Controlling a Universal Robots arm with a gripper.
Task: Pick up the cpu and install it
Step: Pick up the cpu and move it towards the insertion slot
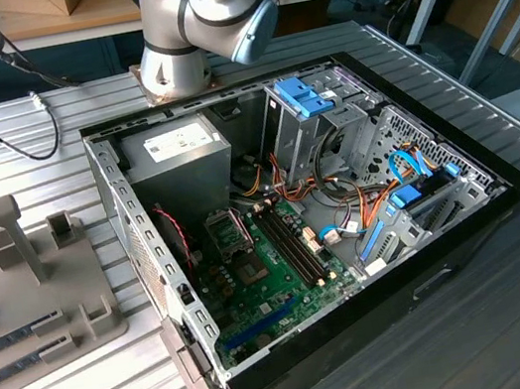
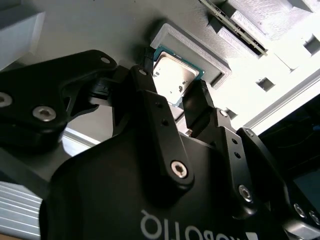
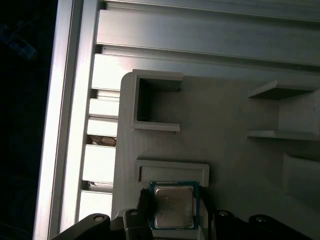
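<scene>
The cpu (image 2: 172, 75) (image 3: 173, 206), a small square chip with a silvery top and a thin green rim, lies flat in a raised cradle of the grey holder block (image 3: 225, 150). In both wrist views my gripper (image 2: 172, 84) (image 3: 175, 222) hangs right over it, closed on its edges. One black finger (image 2: 148, 62) stands close against one edge of the chip, and the other finger (image 2: 194, 100) stands against the opposite edge. The chip still rests in its cradle. In the exterior view the motherboard's socket (image 1: 226, 231) lies inside the open computer case (image 1: 303, 378).
The grey holder block (image 1: 65, 289) lies on the slatted metal table at the exterior view's left, with long memory sticks (image 1: 14, 344) in its slots. The arm's base (image 1: 177, 38) stands behind the case. A grey power-supply box (image 1: 178, 158) and drive cages fill the case's far side.
</scene>
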